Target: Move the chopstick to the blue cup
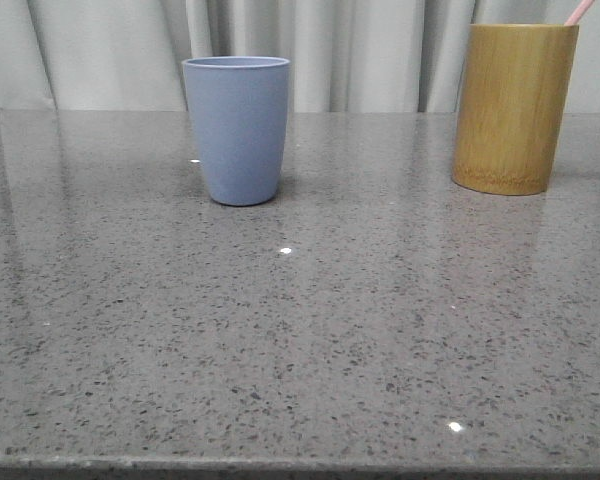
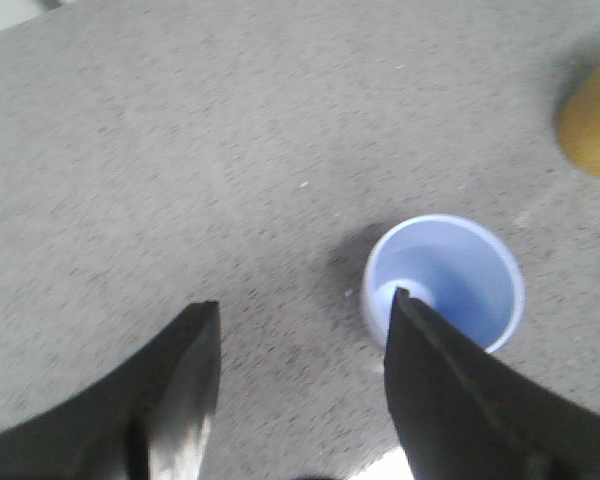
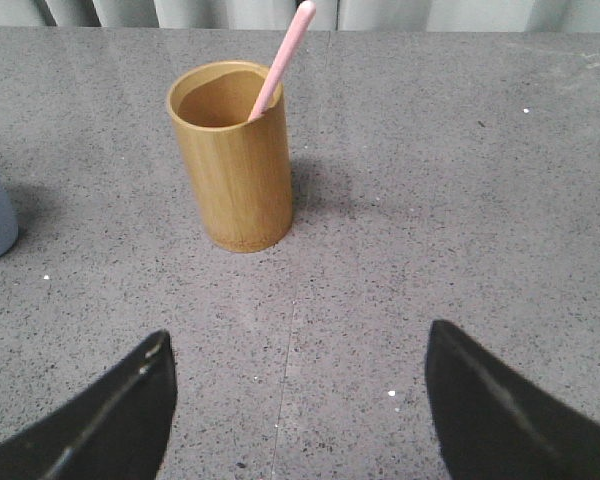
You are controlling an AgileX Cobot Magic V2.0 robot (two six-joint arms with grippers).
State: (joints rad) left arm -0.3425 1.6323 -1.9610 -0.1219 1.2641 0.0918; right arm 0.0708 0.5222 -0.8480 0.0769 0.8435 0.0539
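**Two cups upright, chopstick in the bamboo one**

Your desk point(image 1: 300, 340) is a grey speckled stone slab, with pale curtains point(image 1: 360, 50) hanging behind its far edge. Take the bamboo cup point(image 1: 513, 108) as your landmark: it stands upright towards the far right of the desk, a yellow-brown cylinder taller than its neighbour. The blue cup point(image 1: 237, 130) stands upright well apart to its left, about level with it, and seen from the left wrist its inside looks bare.

Your left gripper point(image 2: 305, 345) hangs above the desk just beside the blue cup, its jaws apart with nothing between them; one dark finger overlaps the cup's rim in that view. Your right gripper point(image 3: 298, 395) sits on the near side of the bamboo cup, jaws spread wide and holding nothing.

Smallest of all, the chopstick point(image 3: 282, 60) rests inside the bamboo cup, leaning against its rim, its pink upper end poking out above.
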